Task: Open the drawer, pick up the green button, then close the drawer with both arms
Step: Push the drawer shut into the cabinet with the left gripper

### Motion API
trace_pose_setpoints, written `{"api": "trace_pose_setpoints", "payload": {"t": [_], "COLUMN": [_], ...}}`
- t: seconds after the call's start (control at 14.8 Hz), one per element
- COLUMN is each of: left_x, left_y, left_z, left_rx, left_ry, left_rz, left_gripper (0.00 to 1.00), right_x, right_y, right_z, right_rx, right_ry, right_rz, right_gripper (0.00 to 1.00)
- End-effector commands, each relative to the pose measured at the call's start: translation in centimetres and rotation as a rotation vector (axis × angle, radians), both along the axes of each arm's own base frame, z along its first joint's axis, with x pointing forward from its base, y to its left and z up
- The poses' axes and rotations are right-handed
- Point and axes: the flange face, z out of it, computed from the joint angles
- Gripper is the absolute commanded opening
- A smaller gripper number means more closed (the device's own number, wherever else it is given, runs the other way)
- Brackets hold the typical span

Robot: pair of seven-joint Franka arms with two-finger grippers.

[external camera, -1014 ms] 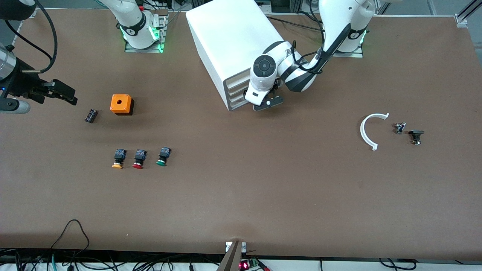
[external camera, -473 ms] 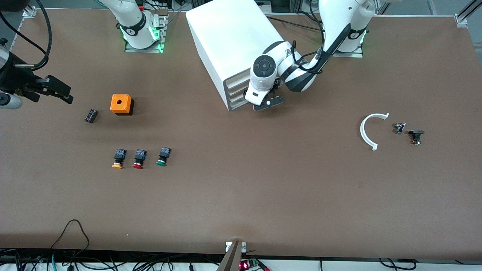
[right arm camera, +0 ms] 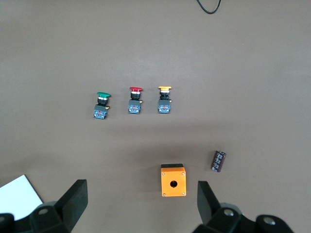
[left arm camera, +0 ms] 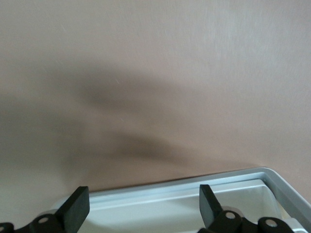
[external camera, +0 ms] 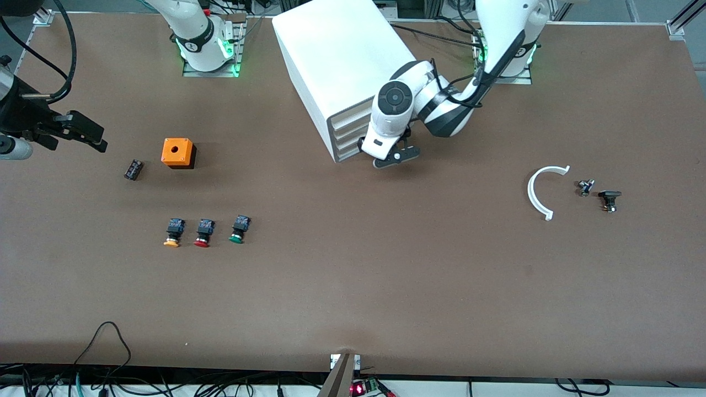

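I am at the start of the job, by my reading. The left gripper (external camera: 393,156) is down at the front of the cabinet (external camera: 336,60), at the drawer (external camera: 346,155). In the left wrist view its fingers (left arm camera: 77,206) are spread wide, pinching nothing, with the drawer's grey rim (left arm camera: 194,186) and a pale inside showing between them. From the front I cannot tell whether the drawer has opened at all. The button (external camera: 237,230) lies on the table (external camera: 386,286), not in the drawer, at about 8 o'clock from the cabinet in the front view and well apart from it. The red button (external camera: 203,234) is at its 9 o'clock and the yellow one (external camera: 174,234) next along. So I judge everything is left: opening, the button, closing. The right gripper (external camera: 88,134) waits in the air over the right arm's end of the table, fingers spread and empty. Its wrist view looks down on the button (right arm camera: 101,105), an orange box (right arm camera: 173,180) and a small dark cylinder (right arm camera: 218,160). The table is plain matte brown. A white arc (external camera: 539,193) and two small parts (external camera: 586,187) (external camera: 609,199) lie at 4 o'clock from the cabinet. Loose cables run along the table's 6 o'clock edge, and more cables and metal framing run along the 12 o'clock edge.
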Motion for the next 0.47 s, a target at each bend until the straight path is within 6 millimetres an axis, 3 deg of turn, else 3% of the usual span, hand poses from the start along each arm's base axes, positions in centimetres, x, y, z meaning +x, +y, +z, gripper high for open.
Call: {"api": "trace_pose_setpoints", "payload": {"t": [0.0, 0.41], "left_x": [3.4, 12.0], "left_y": [3.1, 11.3], "left_z": [3.3, 8.7], "left_rx": [-0.002, -0.091], "left_ry": [0.023, -0.019], "left_rz": [-0.092, -0.269], "left_gripper": [0.99, 0.99], "right_x": [-0.1, -0.1], "right_y": [0.1, 0.1], "right_z": [0.7, 0.7], "right_rx": [-0.026, -0.028], "right_ry": [-0.016, -0.018], "right_rz": [0.018, 0.016], "right_gripper": [1.00, 1.00]}}
